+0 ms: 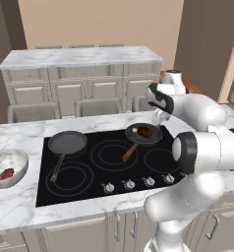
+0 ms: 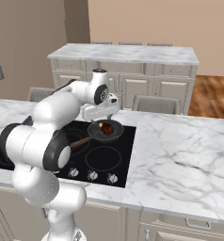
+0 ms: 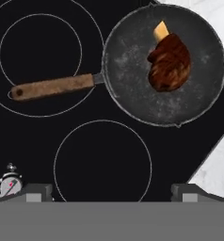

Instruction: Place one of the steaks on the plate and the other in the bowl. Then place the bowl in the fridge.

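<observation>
We see a marble bench (image 1: 20, 206) carrying a black cooktop (image 1: 104, 167), with a second marble island (image 1: 79, 56) and chairs behind it. Going left to right, the speckled bowl (image 1: 18, 158) sits on the marble just left of the cooktop with a red steak (image 1: 6, 173) inside; next comes an empty dark pan (image 1: 67, 142), then a second pan (image 1: 143, 134) with a wooden handle, holding a browned steak (image 3: 169, 62) and a small yellow piece (image 3: 161, 30). Our claw (image 3: 111, 192) hovers above the burner in front of this pan, its fingertips (image 3: 36, 192) spread wide and holding nothing. Right of the cooktop the marble (image 2: 180, 146) lies bare up to its front edge.
</observation>
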Available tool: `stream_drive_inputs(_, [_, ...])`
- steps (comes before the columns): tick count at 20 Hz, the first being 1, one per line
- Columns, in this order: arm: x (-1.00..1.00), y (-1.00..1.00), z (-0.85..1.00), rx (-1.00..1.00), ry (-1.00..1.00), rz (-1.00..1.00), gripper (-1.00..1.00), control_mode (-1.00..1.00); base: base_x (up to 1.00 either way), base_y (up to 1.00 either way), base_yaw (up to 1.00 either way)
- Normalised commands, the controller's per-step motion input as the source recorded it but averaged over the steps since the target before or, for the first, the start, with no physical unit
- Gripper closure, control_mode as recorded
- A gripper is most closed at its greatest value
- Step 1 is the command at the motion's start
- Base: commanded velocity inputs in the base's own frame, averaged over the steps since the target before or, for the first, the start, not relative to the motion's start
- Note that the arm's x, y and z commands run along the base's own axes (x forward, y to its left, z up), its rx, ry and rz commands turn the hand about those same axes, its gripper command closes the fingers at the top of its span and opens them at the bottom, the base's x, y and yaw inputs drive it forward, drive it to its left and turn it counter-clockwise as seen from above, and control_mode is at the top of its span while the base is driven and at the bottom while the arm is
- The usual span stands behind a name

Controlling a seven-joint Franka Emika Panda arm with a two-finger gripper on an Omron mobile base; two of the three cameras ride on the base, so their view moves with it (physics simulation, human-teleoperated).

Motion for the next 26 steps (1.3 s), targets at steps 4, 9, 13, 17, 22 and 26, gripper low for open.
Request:
stream_drive_inputs(4, [0.98,0.17,-0.25,0.0,0.14,0.04,-1.0,-1.0,0.0,0.0,0.0])
stream_drive_inputs(9, [0.74,0.03,-0.16,0.01,0.01,0.05,-1.0,-1.0,0.0,0.0,0.0])
stream_drive_inputs(13, [0.45,0.16,-0.5,0.0,0.05,0.0,-1.0,-1.0,0.0,0.0,0.0])
stream_drive_inputs(17, [0.42,0.08,-0.67,-0.02,-0.06,0.0,-1.0,-1.0,0.0,0.0,0.0])
stream_drive_inputs(22, [0.5,-0.05,-0.35,-0.01,0.06,0.0,-1.0,-1.0,0.0,0.0,0.0])
stream_drive_inputs(26, [0.0,0.1,-0.07,0.0,0.08,0.0,-1.0,-1.0,0.0,0.0,0.0])
